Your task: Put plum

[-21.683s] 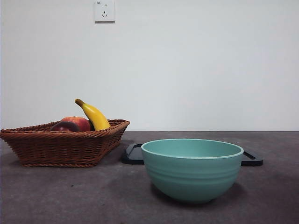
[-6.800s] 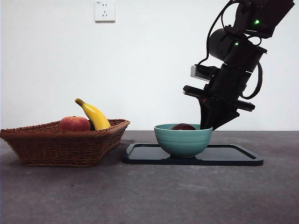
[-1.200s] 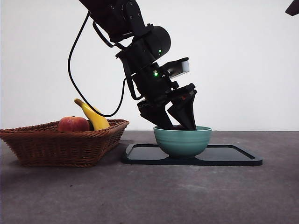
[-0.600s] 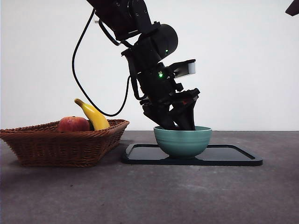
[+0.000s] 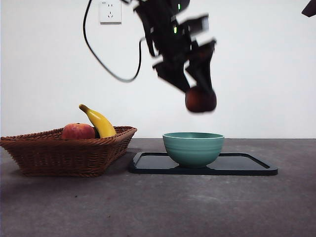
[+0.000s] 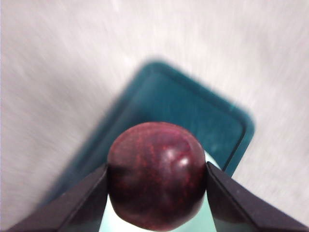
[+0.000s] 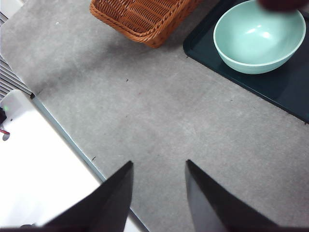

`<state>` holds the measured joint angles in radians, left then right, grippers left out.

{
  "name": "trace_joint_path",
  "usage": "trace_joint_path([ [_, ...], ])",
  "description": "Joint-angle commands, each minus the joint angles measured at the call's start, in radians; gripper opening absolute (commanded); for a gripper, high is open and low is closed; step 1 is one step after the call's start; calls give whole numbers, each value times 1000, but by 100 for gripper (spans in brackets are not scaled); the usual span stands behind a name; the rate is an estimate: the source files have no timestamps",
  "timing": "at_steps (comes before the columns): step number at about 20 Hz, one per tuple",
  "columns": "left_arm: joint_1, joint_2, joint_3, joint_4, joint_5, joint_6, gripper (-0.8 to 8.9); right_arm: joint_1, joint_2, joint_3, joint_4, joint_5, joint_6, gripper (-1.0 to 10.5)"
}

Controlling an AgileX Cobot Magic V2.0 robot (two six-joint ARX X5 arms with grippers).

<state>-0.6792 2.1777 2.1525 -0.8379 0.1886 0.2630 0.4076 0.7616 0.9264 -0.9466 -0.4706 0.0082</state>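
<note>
So the left gripper (image 5: 200, 94) is clamped on the plum (image 5: 200, 99), which hangs in mid-air in the upper middle of the front view, above the teal bowl (image 5: 193, 148) and clear of its rim. In the left wrist view the plum (image 6: 157, 174) fills the lower centre of the frame with a black jaw pressed against each side, so the grip looks solid to me. The bowl sits on the dark tray (image 5: 247, 165) in the lower right half of the front view, and from the right wrist camera it looks empty inside, at least the part I can see. The wicker basket (image 5: 64, 153) at lower left holds the red-orange fruit (image 5: 78, 131) and the banana (image 5: 98, 121). As for progress: the plum is picked up and held, but it isn't resting anywhere yet, and the task line doesn't say where it goes, so I'd guess the whole placing part is left. The right gripper (image 7: 157, 193) is parked off to the side, jaws spread apart with nothing between them, over bare grey table (image 7: 159, 121). What's iffy: the arm in the front view is motion-blurred and cut off by the top edge, the left wrist picture is smeared too, so the tray under the plum is just a soft teal shape, and the plum hides most of the bowl there.
</note>
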Motion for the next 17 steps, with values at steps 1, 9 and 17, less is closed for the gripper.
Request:
trace_joint_path([
  [1,16,18,129,-70,2,-46,208,7,6,7,3,-1,10,172],
  [9,159,-154,276,-296,3,-66,208,7,6,7,6,-1,6,172],
  [17,342,-370,274,-498,58,-67,208,7,6,7,34,-1,6,172],
])
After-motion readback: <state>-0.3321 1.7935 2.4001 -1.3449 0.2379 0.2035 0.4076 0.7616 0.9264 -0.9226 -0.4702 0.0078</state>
